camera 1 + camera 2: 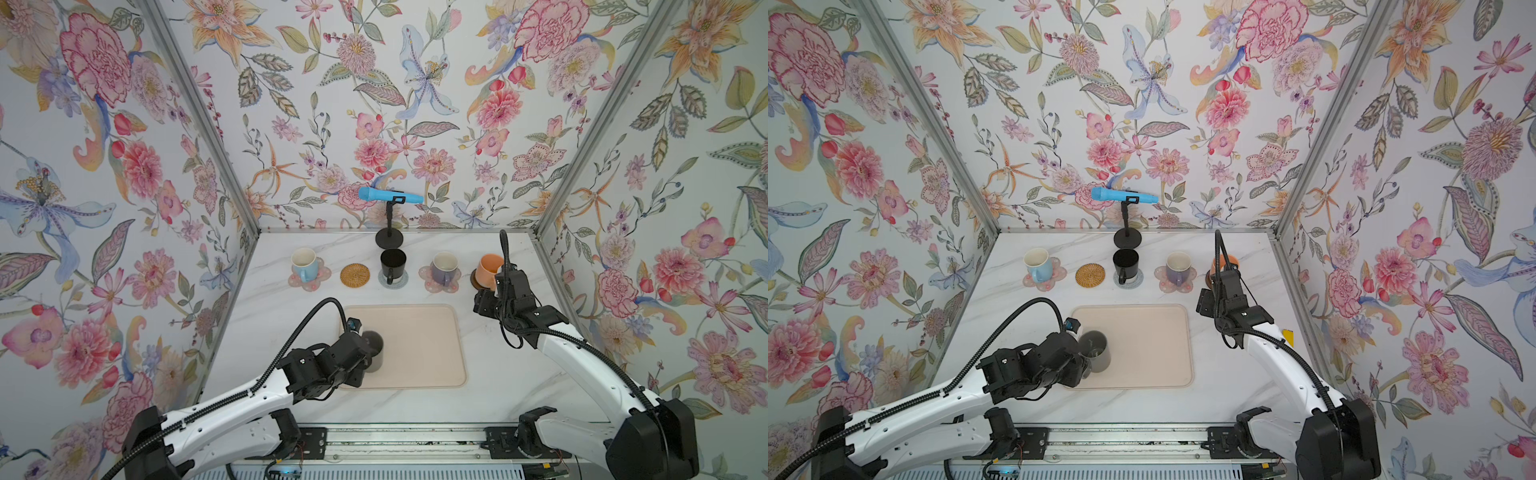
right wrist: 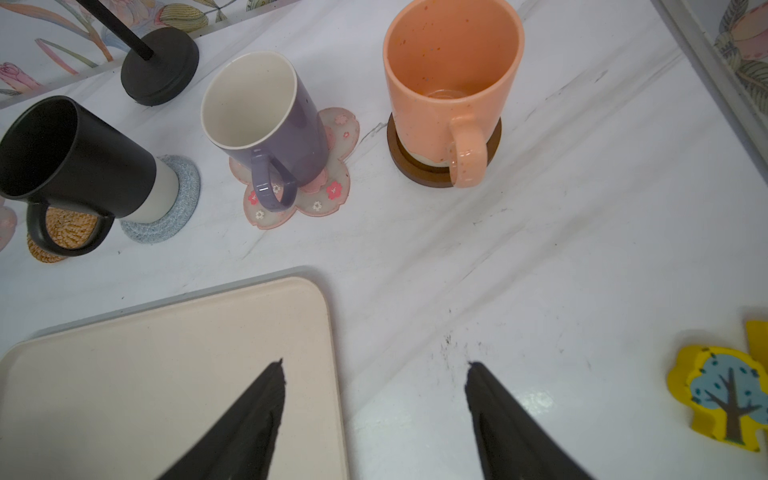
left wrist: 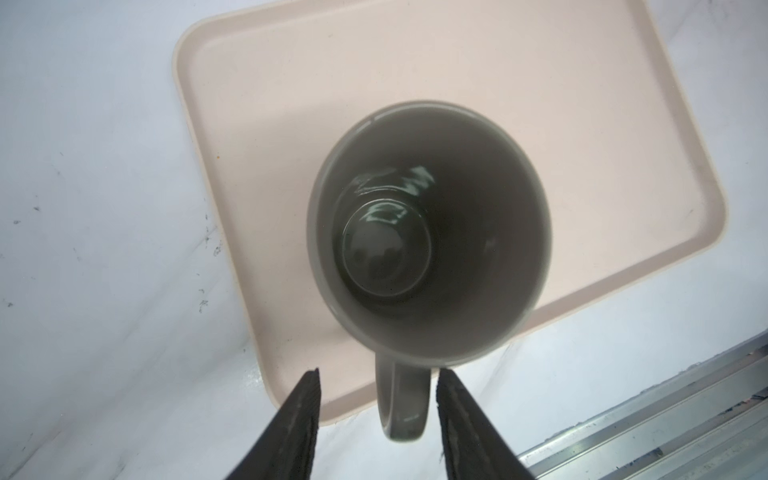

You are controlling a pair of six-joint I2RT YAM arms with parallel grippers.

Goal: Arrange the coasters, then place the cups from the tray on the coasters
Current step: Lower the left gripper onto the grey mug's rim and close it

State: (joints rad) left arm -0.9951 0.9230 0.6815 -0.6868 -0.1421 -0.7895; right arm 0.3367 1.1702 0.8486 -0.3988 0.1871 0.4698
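Presently we note left pincer point(image 3: 378, 370) spread astride grey mug point(image 3: 478, 208) handle on tray point(image 3: 249, 83), not touching; right pincer point(image 2: 376, 363) spread, empty, above surface point(image 2: 540, 249) before orange mug point(image 2: 449, 75).

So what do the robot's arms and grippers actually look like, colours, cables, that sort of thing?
Both the left arm and right arm have glossy white shells with black joints and wrist housings. A black ribbed cable loops along each. The left gripper and right gripper each carry two matte black, tapered fingers.
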